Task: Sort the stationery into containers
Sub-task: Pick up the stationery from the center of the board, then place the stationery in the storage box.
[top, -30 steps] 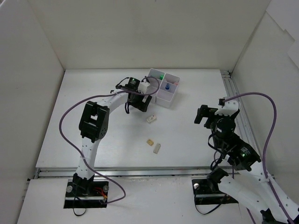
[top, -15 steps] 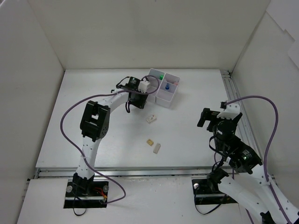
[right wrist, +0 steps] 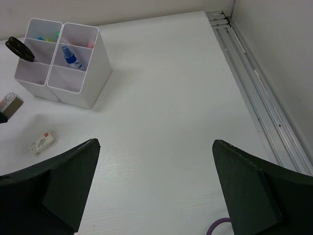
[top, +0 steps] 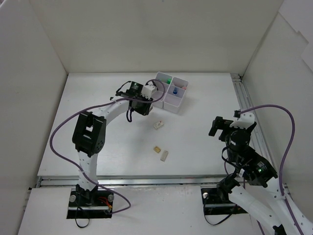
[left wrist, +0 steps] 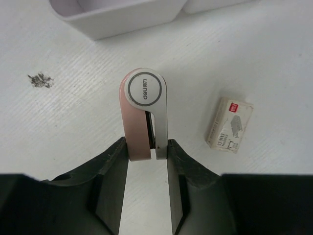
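- The left claw [left wrist: 146, 159] was clamped on one end of the small pink piece [left wrist: 143, 105], its rounded end pointing ahead, near the containers [left wrist: 122, 22]; likely so the free end could enter first
- The right claw [right wrist: 156, 183] hung apart and empty, well apart from them
- A staple box [left wrist: 229, 125], tan eraser [top: 157, 148] and white eraser [top: 164, 155] lay unsorted on the desk [top: 107, 142]

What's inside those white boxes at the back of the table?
Black scissors handles stick out of one of the white bins, a blue-capped bottle stands in another, and green and yellow highlighters show in a third. The tall walls hide the bottoms, so anything lower cannot be seen.
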You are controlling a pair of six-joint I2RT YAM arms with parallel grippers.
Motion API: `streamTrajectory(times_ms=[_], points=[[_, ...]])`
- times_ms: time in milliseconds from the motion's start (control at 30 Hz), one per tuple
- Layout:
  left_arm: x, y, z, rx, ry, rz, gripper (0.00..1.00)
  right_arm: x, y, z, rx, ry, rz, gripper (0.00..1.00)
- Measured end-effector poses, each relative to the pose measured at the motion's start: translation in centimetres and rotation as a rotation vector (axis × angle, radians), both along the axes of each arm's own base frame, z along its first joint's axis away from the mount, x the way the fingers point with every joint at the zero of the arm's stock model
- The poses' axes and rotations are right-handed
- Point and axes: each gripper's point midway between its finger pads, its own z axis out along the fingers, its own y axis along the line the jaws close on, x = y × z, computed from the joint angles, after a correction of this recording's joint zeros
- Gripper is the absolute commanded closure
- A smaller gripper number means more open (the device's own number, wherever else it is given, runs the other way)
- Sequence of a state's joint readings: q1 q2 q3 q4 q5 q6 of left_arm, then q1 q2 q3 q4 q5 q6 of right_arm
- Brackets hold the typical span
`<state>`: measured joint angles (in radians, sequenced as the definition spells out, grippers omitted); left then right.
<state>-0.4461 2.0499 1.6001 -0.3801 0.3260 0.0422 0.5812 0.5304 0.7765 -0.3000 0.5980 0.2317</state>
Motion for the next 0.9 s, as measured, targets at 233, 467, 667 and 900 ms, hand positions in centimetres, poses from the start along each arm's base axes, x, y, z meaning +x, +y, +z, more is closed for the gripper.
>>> streamTrajectory(times_ms=[233,467,667,900], points=[[1.4,-1.3,5.5,-0.026,-0.153,-0.159,0.72,0.0,-0.2,-0.2,-0.008,0.007,-0.012,0.02],[6.0,-3.2,8.8,0.037,-0.298,-0.328,0.63,0.0,-0.6,-0.3,-0.021,0.011,-0.029,0.02],[6.0,-2.4,7.1,0.126,-0.302,-0.423,0.59,0.1,-0.8,-0.4,-0.034,0.019,-0.039,0.02],[7.5,-2.8,5.8,0.216,-0.355,-0.489,0.58,0.1,-1.0,-0.7,-0.05,0.032,-0.051,0.02]])
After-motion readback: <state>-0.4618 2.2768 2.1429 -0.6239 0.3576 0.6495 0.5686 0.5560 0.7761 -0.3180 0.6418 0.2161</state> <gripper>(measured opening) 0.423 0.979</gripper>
